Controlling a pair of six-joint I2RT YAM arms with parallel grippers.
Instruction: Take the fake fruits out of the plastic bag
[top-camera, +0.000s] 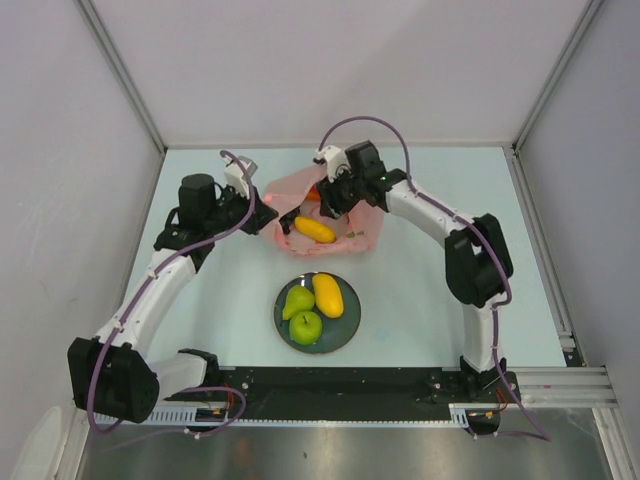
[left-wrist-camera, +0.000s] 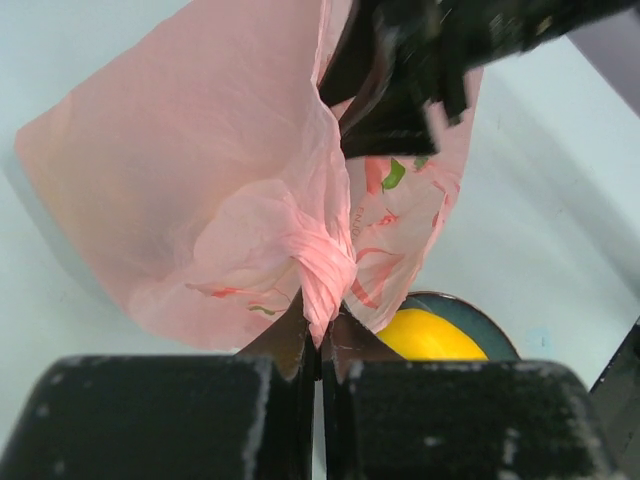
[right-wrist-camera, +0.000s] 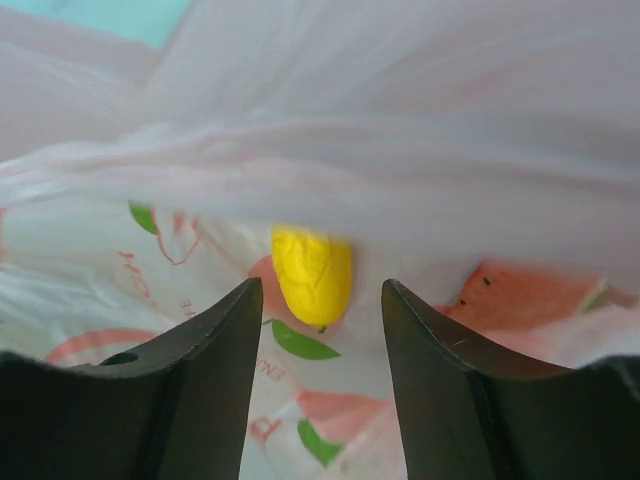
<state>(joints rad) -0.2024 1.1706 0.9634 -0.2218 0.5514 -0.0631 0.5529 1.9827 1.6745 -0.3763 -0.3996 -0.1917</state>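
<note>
The pink plastic bag (top-camera: 300, 190) lies at mid-table with its mouth held open. My left gripper (top-camera: 268, 214) is shut on a bunched fold of the bag's edge (left-wrist-camera: 322, 275), with the jaws pressed together on it (left-wrist-camera: 320, 335). My right gripper (top-camera: 330, 205) is open inside the bag's mouth (right-wrist-camera: 320, 300). A yellow fruit (right-wrist-camera: 312, 275) lies just beyond its fingertips and also shows from above (top-camera: 315, 230). A red watermelon-like piece (right-wrist-camera: 520, 290) sits to its right, half hidden by a bag fold. A green pear (top-camera: 297, 300), a yellow-orange mango (top-camera: 328, 294) and a green apple (top-camera: 306, 327) lie outside the bag.
The three fruits outside the bag lie on a dark round plate (top-camera: 345, 330) in front of the bag, between the arms. The plate's rim (left-wrist-camera: 490, 335) and the mango (left-wrist-camera: 430, 338) show past the left fingers. White walls enclose the table.
</note>
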